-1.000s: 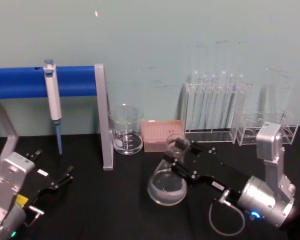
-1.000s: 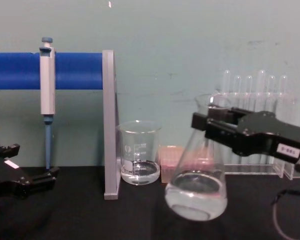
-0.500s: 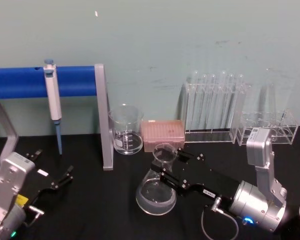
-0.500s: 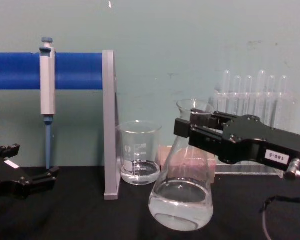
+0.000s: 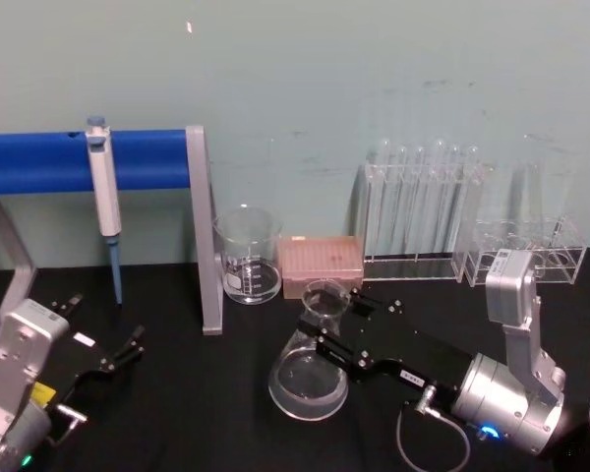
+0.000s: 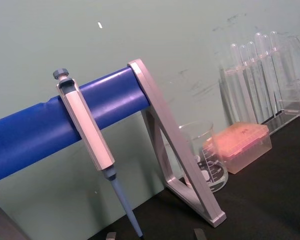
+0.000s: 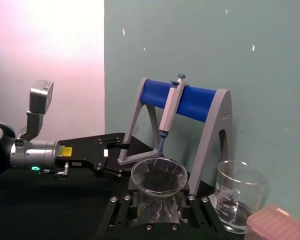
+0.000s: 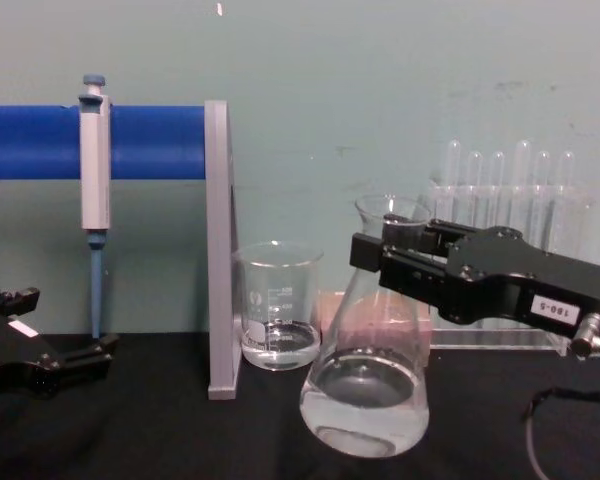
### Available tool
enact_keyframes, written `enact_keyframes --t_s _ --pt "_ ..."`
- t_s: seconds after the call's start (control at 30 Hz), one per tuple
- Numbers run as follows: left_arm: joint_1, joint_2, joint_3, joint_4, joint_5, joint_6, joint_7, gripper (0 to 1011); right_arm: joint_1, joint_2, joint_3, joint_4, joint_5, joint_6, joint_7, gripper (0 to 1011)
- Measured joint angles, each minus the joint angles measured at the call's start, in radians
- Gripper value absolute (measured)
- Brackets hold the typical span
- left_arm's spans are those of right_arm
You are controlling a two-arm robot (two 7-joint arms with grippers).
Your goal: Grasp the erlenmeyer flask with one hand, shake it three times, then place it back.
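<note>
Right gripper [image 5: 324, 324] was clamped on the neck of the flask [image 8: 365, 395], which hung slightly tilted over mid-counter [image 5: 206, 393], its base well above the surface. Left gripper [image 5: 103, 332] rested at the near left, fingers apart. Behind the flask stood a beaker [image 5: 248, 258] and a pink box [image 5: 321, 264].

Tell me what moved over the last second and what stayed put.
The right gripper carried the flask toward the robot's left and a little lower, mostly in the first half second. It stayed shut on the flask's neck throughout. The left gripper, beaker, pipette and test tubes stayed where they were.
</note>
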Motion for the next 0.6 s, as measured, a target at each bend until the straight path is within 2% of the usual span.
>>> enact_keyframes --t_s 0.6 --pt "0.0 0.0 0.0 0.0 0.0 0.0 0.0 1001 0.026 -0.008 -0.005 0.077 -0.016 -0.005 -0.007 450"
